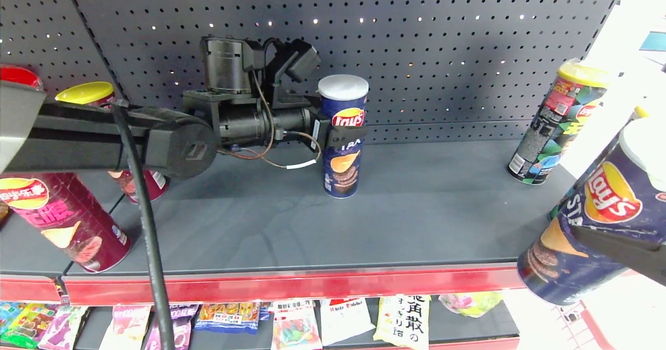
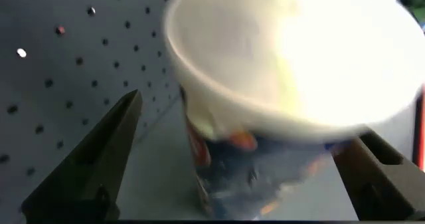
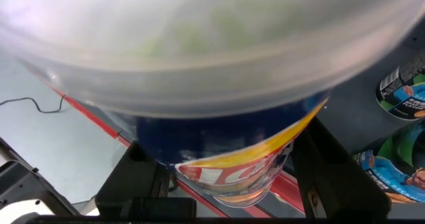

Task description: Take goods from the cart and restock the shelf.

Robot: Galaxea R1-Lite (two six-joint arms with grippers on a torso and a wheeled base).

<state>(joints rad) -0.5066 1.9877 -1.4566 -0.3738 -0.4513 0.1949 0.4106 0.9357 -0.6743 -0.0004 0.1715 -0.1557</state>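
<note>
Dim shelf [image 1: 416, 209], blown-out right edge — wrist views blurred, glaring.

Six chip cans can be counted with certainty. Two are blue: a white-lidded blue can [image 1: 343, 152] upright on the shelf [image 1: 416, 209], and a second blue can [image 1: 598, 220] off its right end. Two are maroon: a front maroon can [image 1: 67, 225] and a rear maroon can [image 1: 157, 180]. Two are green-and-black cans [image 1: 556, 126]. On the level below lie roughly nine snack bags [image 1: 296, 324], which overlap.
</note>
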